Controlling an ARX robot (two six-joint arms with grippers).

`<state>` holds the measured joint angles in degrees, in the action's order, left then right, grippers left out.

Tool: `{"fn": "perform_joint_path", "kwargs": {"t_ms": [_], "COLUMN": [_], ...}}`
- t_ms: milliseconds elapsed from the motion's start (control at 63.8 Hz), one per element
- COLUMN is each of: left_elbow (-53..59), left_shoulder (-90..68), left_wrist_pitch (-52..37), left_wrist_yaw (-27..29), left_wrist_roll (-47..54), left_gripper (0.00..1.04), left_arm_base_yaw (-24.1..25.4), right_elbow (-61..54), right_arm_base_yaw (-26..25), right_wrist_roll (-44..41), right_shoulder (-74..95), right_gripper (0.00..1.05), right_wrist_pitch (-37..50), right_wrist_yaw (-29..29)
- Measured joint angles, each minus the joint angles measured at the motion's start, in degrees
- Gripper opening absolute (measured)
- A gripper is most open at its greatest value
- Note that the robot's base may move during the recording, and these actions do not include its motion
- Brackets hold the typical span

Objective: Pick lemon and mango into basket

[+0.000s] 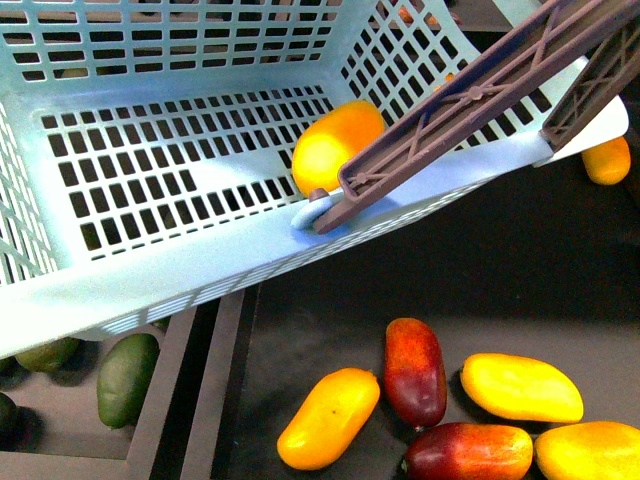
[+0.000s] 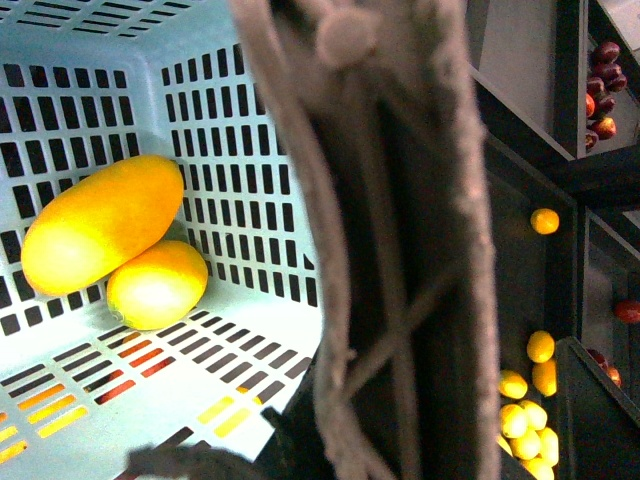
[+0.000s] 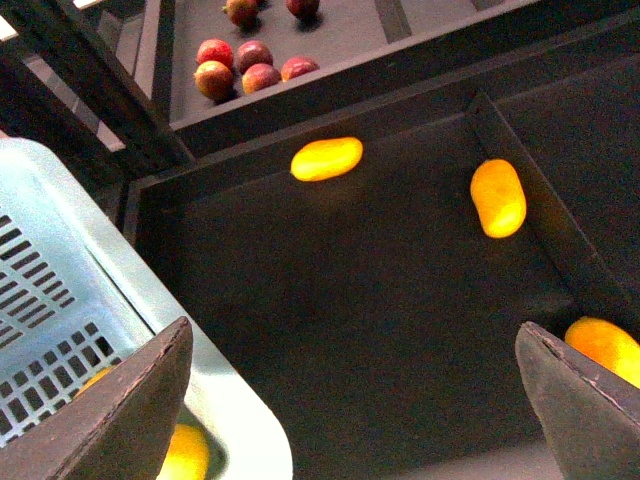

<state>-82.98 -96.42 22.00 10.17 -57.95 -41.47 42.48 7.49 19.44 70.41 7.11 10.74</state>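
Right claw [image 3: 352, 345] hangs with jaws spread wide over the rim of the basket [image 3: 130, 270], where mango [image 2: 100, 225] and lemon [image 2: 158, 285] lie touching in a corner; the left claw is hidden behind the brown handle [image 2: 400, 250]. With both fruit seemingly in, a straight lift best clears rim and handle, with the open dark tray [image 3: 380, 290] beyond.

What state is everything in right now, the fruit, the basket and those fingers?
mango: inside the basket, resting against the lemon.
lemon: inside the basket, on its floor.
basket: holding both fruits.
right arm's fingers: spread open, holding nothing.
loose yellow fruit: lying outside the basket on the dark shelf.
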Motion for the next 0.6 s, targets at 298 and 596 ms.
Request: {"fn": "perform_joint_path", "kwargs": {"t_ms": [298,596], "left_elbow": [0.0,0.0], "left_shoulder": [0.0,0.0], "left_wrist_pitch": [0.0,0.0], "left_wrist_yaw": [0.3,0.0], "left_wrist_roll": [0.1,0.0], "left_gripper": [0.05,0.05], "left_arm_base_yaw": [0.1,0.0], "right_elbow": [-20.7,-30.5], "right_arm_base_yaw": [-2.7,-7.2], "right_wrist_roll": [-17.4,-19.1], "right_shoulder": [-7.6,-16.5], "right_gripper": [0.45,0.02], "right_wrist_pitch": [33.9,34.3], "right_wrist_yaw": [-6.0,-10.4]}}
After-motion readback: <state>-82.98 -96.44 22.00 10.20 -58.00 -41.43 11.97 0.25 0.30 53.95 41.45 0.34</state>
